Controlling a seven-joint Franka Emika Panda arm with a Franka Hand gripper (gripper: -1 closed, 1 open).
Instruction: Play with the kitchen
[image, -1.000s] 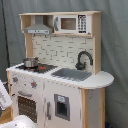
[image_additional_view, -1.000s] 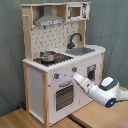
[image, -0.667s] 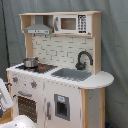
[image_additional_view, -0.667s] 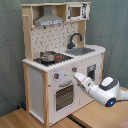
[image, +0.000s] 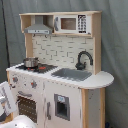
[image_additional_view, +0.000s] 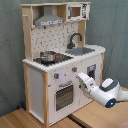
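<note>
Kitchen (image_additional_view: 60, 55) stands upright, tool (image_additional_view: 80, 76) beside its front.

The kitchen (image: 60, 90) is white with pale wood sides and top. Its back wall wears a white brick-tile pattern in the first exterior view (from the other side it reads as white dotted with small holes). The faucet (image: 83, 59) is black, the sink (image: 71, 74) grey, the hood (image_additional_view: 49, 21) silver-grey, the pot (image_additional_view: 48, 55) shiny metal on a black stovetop (image: 41, 68) with red rings. The robot arm (image_additional_view: 102, 91) is white, the backdrop (image_additional_view: 112, 30) grey-green.
</note>
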